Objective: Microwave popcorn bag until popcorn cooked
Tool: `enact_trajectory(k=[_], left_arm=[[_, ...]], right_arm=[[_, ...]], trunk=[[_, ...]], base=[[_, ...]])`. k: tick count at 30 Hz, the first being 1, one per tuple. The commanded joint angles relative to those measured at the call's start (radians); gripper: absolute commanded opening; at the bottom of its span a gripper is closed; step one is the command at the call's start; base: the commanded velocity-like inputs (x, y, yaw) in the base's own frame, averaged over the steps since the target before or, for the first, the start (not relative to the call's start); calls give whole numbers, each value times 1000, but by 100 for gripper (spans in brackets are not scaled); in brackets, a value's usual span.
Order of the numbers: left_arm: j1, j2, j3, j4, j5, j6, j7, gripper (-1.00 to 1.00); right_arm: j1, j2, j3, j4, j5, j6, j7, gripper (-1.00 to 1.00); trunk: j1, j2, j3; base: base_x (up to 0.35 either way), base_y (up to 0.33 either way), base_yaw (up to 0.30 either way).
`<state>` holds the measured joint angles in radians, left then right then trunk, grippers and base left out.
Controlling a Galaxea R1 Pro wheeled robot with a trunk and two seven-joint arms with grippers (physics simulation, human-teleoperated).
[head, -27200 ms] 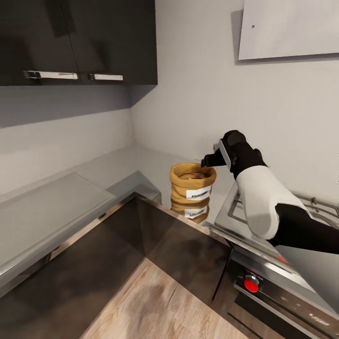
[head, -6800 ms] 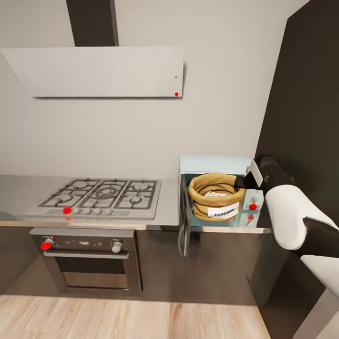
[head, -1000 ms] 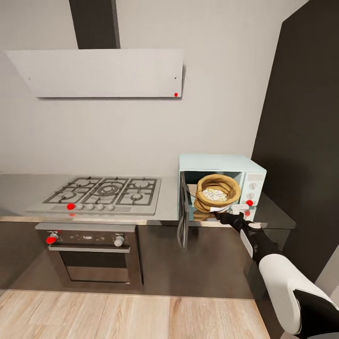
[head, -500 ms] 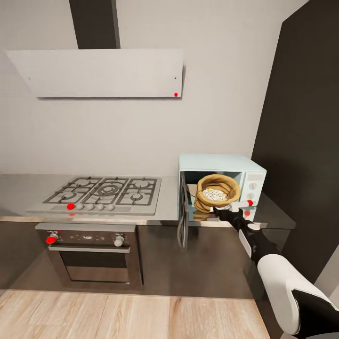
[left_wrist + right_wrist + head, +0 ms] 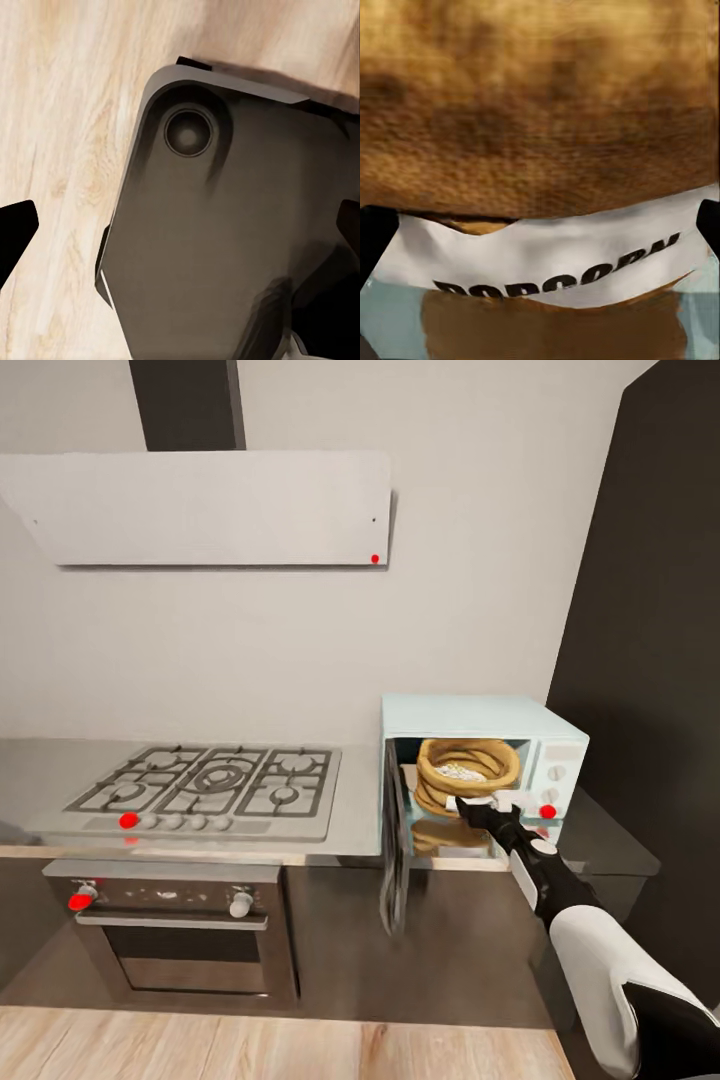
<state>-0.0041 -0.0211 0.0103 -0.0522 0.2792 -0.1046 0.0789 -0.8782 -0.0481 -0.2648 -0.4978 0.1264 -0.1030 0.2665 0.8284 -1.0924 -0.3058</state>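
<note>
At the right end of the countertop (image 5: pixel 350 838), hard by the dark tall cabinet (image 5: pixel 650 660), the microwave (image 5: pixel 480 715) stands with its door (image 5: pixel 396 860) swung out toward the robot. Inside the cavity sits the popcorn bag (image 5: pixel 468 765), its rolled rim uppermost and pale popcorn (image 5: pixel 460 770) heaped within. The white label (image 5: pixel 547 259) faces outward, and the bag's front sits near the cavity's open edge.

The right gripper (image 5: pixel 490 807) reaches into the opening at the bag's front, level with the label. Dark fingertips (image 5: pixel 376 236) show at either side of the bag in the right wrist view, so the jaws stand apart — whether they press on the burlap cannot be told. The left gripper (image 5: pixel 180 247) hangs over the wooden floor (image 5: pixel 67 135), its fingertips spread wide with nothing between them.

Judged step: placement is essentially done. Next the right arm must draw straight back clear of the cavity without dragging the bag, then push the door shut — heating follows. The hob (image 5: pixel 200 785) and oven (image 5: pixel 170 930) play no part.
</note>
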Motion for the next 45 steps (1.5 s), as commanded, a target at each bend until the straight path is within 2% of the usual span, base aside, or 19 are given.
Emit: enact_trajectory(k=[1,18,24,45], left_arm=[[0,0,0,0,3,-3,2,100],[0,0,0,0,3,-3,2,100],[0,0,2,0,3,-3,2,100],[0,-2,5,-1,5,-3,13,100]], right_arm=[[-1,1,-11,16,18,-4,5,100],[-1,8,-11,-4,15,-1,5,100],[-1,8,-11,-3,15,6,5,100],[-1,-2,-10,-4,30,35,12,100]], trunk=[[1,0,-1],[1,0,-1],[1,0,-1],[1,0,-1]], base=[[319,0,0],[286,0,0],[77,0,0],[-303,0,0]])
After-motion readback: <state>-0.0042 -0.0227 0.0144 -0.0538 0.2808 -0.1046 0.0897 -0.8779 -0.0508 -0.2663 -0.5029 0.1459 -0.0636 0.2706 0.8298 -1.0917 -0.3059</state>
